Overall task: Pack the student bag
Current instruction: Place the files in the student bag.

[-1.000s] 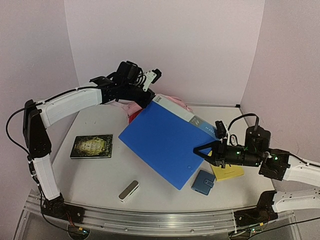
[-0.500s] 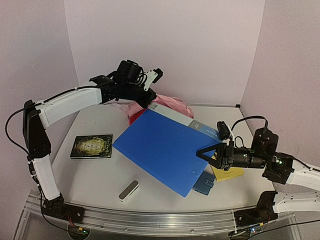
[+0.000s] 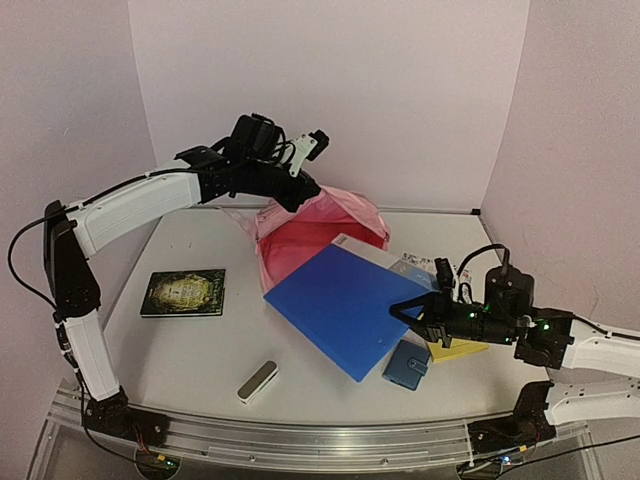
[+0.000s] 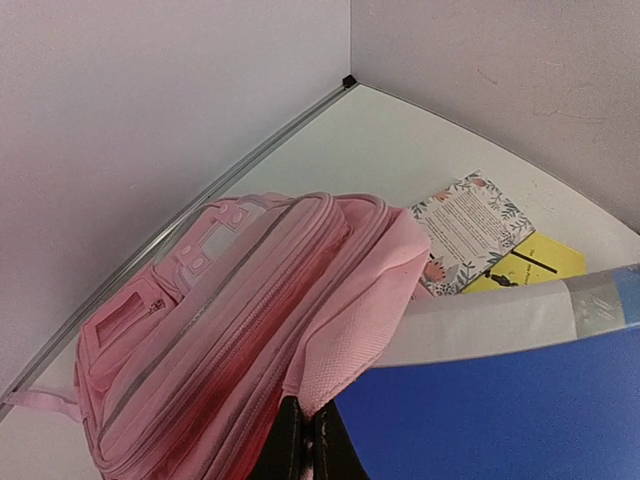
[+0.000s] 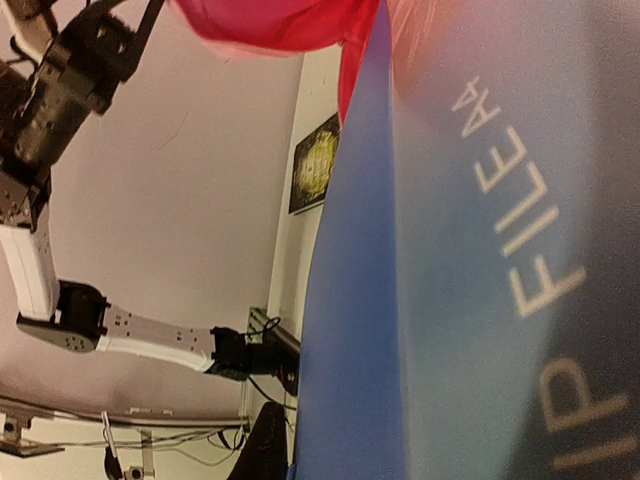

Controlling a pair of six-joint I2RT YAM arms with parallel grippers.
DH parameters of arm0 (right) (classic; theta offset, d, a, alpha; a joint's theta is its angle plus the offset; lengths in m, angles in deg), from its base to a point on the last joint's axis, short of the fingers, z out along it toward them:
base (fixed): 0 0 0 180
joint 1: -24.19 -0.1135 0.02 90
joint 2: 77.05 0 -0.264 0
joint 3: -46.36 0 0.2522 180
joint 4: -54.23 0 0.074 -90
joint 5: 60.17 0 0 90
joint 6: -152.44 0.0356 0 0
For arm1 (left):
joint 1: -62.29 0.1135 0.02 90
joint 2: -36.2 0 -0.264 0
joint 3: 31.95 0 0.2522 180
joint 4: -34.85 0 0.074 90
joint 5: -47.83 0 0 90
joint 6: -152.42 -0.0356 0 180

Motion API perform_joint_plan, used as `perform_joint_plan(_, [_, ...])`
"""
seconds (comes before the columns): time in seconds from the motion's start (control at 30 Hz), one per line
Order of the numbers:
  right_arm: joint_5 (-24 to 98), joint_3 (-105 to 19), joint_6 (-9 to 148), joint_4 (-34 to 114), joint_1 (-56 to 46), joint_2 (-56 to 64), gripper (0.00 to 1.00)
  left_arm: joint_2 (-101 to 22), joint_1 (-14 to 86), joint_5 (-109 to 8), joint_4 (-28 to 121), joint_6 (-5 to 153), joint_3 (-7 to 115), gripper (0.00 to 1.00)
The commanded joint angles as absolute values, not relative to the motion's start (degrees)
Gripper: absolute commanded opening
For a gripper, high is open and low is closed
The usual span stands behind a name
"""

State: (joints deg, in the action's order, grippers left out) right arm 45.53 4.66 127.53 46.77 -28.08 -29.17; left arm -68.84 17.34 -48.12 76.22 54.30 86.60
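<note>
At rear, left pincer pinching student bag has lifted it; right pincer pinches shifted blue folder.

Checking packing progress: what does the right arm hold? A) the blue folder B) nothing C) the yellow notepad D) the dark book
A: the right arm's jaws are clamped on the near edge of the blue folder, whose far end meets the opening of the pink bag.

On the blue folder, white lettering "A4" and "FILE" was read in the right wrist view, with the letters "IP" beside it. Print on the floral card could not be read.
</note>
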Motion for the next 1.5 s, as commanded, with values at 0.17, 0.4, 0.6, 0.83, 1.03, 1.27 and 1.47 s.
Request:
perform_joint_plan(0.17, [27.0, 6.08, 139.64, 66.92, -28.26, -24.68, 0.0, -60.31, 17.02, -59.99, 67.98, 58.04, 84.45, 0.0])
perform_joint_plan(0.4, [22.85, 5.12, 144.72, 77.81, -28.25, -16.22, 0.0, -60.97, 16.9, -62.0, 67.88, 59.84, 84.06, 0.0])
perform_joint_plan(0.6, [18.2, 1.21, 146.92, 79.32, -28.27, -8.23, 0.0, -61.02, 16.84, -64.12, 66.21, 61.48, 83.5, 0.0])
perform_joint_plan(0.83, [17.6, -6.04, 149.17, 79.88, -28.27, 5.27, 0.0, -61.35, 16.84, -66.0, 65.15, 61.92, 83.54, 0.0])
perform_joint_plan(1.03, [18.0, -9.77, 155.09, 80.04, -28.42, 16.12, 0.0, -61.37, 16.73, -67.23, 64.55, 61.92, 83.87, 0.0])
perform_joint_plan(1.27, [19.88, -13.79, 161.62, 82.37, -28.73, 27.78, 0.0, -60.77, 16.75, -67.99, 65.15, 61.91, 83.89, 0.0])
perform_joint_plan(1.47, [18.36, -18.3, 166.04, 83.87, -28.63, 33.87, 0.0, -59.73, 16.64, -70.17, 65.13, 61.62, 82.31, 0.0])
